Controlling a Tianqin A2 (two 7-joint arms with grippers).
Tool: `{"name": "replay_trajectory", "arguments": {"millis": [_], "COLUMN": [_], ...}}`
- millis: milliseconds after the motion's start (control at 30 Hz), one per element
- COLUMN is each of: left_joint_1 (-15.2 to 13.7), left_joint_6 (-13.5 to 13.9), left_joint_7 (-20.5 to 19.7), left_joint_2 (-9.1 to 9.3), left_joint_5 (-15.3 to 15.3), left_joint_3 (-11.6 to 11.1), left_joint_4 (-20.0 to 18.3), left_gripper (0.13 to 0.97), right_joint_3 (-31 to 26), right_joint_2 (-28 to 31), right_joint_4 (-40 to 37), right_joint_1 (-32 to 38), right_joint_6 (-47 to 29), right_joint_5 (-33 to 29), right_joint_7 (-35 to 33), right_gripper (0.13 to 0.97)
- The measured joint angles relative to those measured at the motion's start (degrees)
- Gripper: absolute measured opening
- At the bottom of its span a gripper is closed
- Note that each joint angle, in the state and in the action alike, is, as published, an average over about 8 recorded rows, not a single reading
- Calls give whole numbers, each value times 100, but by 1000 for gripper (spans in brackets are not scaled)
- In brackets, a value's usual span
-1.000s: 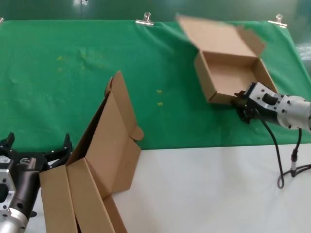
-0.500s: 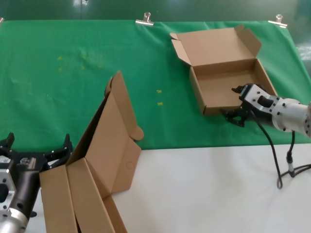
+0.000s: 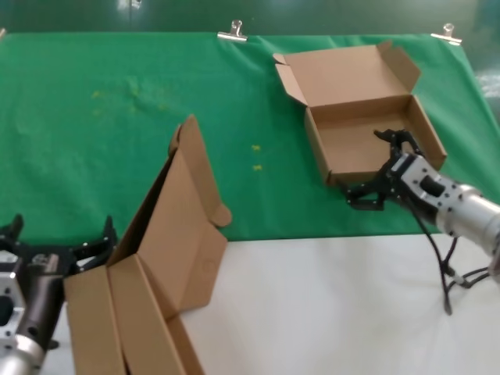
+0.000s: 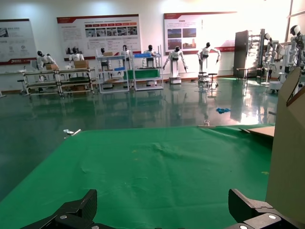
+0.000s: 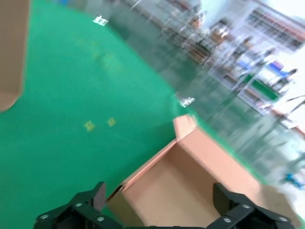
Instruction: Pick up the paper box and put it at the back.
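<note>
Paper box (image 3: 355, 113) sits lid-open at far right of the green cloth (image 3: 101, 117), apparently delivered, since right gripper (image 3: 378, 166) straddles its near wall with fingers spread, released; left gripper (image 3: 58, 248), also spread, idles beside the bunched boxes (image 3: 160, 273).

Left half of green cloth (image 3: 94, 133) is bare, w/ room to pass. Box (image 3: 363, 117) fills its right rear corner, lid open toward back edge. Other boxes (image 3: 156, 273) bunch at front left, blocking left gripper (image 3: 58, 242). White tabletop (image 3: 328, 312) bare front-right.
</note>
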Motion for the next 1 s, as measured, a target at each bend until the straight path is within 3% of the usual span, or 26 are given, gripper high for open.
{"name": "replay_trajectory", "arguments": {"millis": [300,500,800,1000], "left_joint_1": [0,0,0,0], "left_joint_6": [0,0,0,0], "left_joint_7": [0,0,0,0], "left_joint_2": [0,0,0,0], "left_joint_5": [0,0,0,0], "left_joint_3": [0,0,0,0], "left_joint_4": [0,0,0,0], "left_gripper": [966,966,966,966], "right_joint_3": [960,1400,1412,1303], "right_joint_2": [-188,-538,-897,-873], "right_joint_4": [2179,3835,6075,6501], "right_joint_1": [-1868,-3205,-4887,-5186], "right_joint_6": [-305,-280,250,463], "right_joint_5": [920,1300,1349,1281], "right_joint_7": [-66,129,1010,1387], "right_gripper": [859,912,950,966]}}
